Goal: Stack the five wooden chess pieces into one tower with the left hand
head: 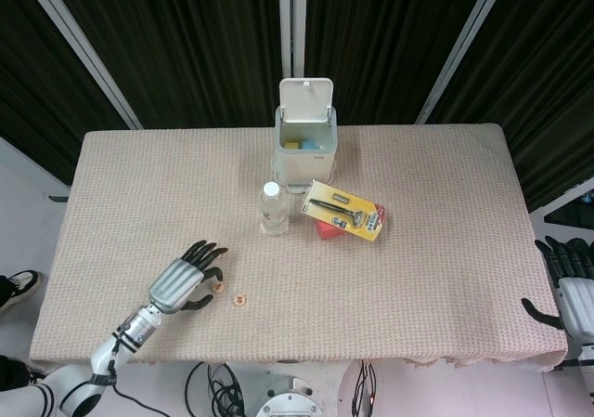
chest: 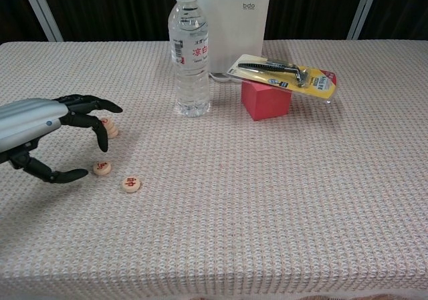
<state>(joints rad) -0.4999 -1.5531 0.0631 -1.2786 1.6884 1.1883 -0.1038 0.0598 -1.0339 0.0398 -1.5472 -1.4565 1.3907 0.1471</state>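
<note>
— Where are the chess pieces?
— Near the worktop's front left: a small stack, a single piece in front of it, another piece just right of that.
— And the left hand?
— Over them, from the left.
— Behind?
— A bottle, the bin behind it, a razor pack on a block to the right.

Head view: high, looking steeply down, whole table. Chest view: low, near front edge, facing forward. Both share left hand and water bottle beyond it.
</note>
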